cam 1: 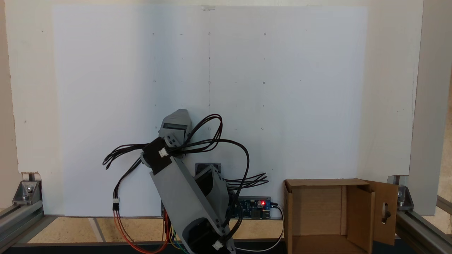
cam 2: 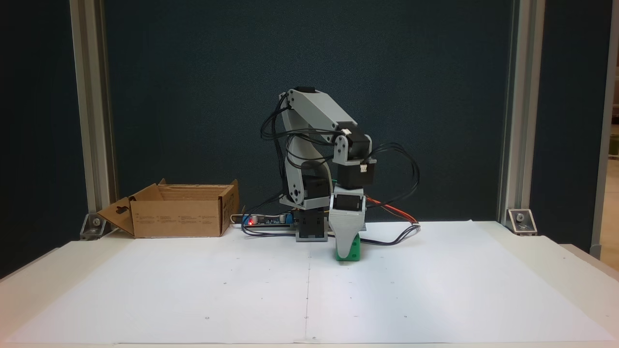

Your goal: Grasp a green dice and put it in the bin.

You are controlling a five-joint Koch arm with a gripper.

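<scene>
my gripper points straight down at the white paper sheet, its grey front jaw covering most of the green dice, which sits on the sheet just in front of my base. my jaws line up one behind the other, so i cannot tell whether they clasp the cube. the cardboard bin stands open at the sheet's back edge, well apart to the left; in the view from above, it sits at lower right.

green dice half hidden behind fingers, bin cut off at bottom edge
</scene>
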